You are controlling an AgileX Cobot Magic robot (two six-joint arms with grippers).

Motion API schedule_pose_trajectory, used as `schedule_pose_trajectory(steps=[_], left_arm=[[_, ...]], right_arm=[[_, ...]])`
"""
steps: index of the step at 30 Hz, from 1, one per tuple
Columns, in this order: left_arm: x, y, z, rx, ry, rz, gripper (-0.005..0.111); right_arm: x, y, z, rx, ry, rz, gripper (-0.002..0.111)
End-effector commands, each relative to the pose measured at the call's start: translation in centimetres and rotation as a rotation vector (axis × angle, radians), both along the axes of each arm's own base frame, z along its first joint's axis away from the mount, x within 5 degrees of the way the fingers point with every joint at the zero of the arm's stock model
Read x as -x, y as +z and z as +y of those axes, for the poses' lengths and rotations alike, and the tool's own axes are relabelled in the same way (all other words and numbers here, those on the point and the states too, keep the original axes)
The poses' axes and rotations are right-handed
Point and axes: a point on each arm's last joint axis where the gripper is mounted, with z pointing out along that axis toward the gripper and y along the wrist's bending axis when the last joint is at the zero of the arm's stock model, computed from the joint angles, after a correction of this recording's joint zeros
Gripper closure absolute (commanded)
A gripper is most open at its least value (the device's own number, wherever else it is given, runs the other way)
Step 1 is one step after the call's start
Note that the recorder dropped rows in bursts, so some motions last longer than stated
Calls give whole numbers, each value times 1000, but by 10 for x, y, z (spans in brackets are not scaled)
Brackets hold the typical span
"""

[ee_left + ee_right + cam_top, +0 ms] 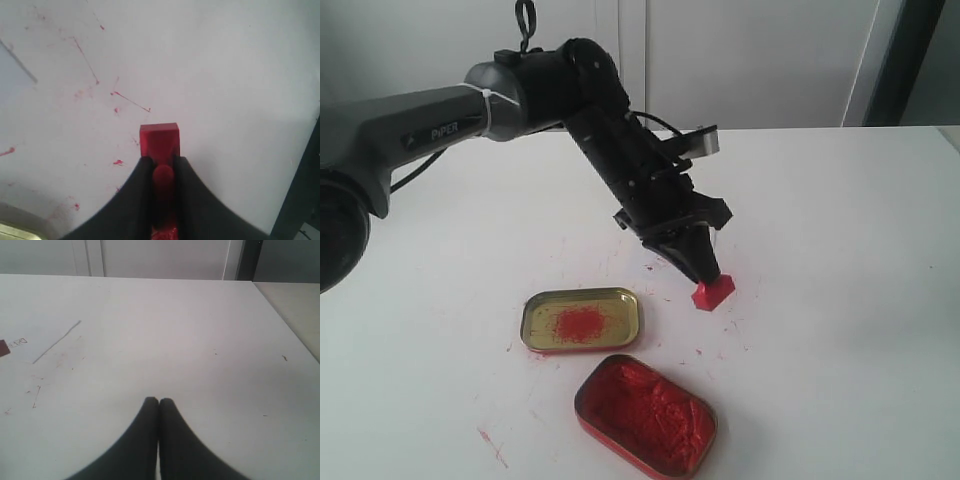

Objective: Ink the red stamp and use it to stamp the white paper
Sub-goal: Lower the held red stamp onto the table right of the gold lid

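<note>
Left claw (704,272): pinched narrow on stamp (715,292) handle, base low over table (840,250), at 1 o'clock from tin (605,440). Probably putting stamp back, paper already stamped: set it down, let go.

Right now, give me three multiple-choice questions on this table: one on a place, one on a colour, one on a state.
1. The right pincer is: A open; B shut and empty; C gripping something.
2. The smear in the gold lid is: A blue; B red; C black.
3. The red stamp is: A in the gold lid; B in the right pincer; C in the left pincer.
Answers: 1 B, its jaws meet with nothing between; 2 B, a red patch shows; 3 C, that pincer clamps the handle.
</note>
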Motion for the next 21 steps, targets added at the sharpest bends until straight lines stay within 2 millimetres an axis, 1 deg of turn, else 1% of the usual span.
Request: schedule_pose_trajectory(steps=[1, 12, 21], left_arm=[[17, -8, 2, -15, -73, 109, 107], [16, -37, 3, -33, 17, 110, 107], [10, -40, 0, -7, 77, 55, 107]], right_arm=[[0, 0, 0, 0, 3, -12, 108], [0, 0, 0, 0, 3, -12, 108], [0, 0, 0, 0, 3, -12, 108]])
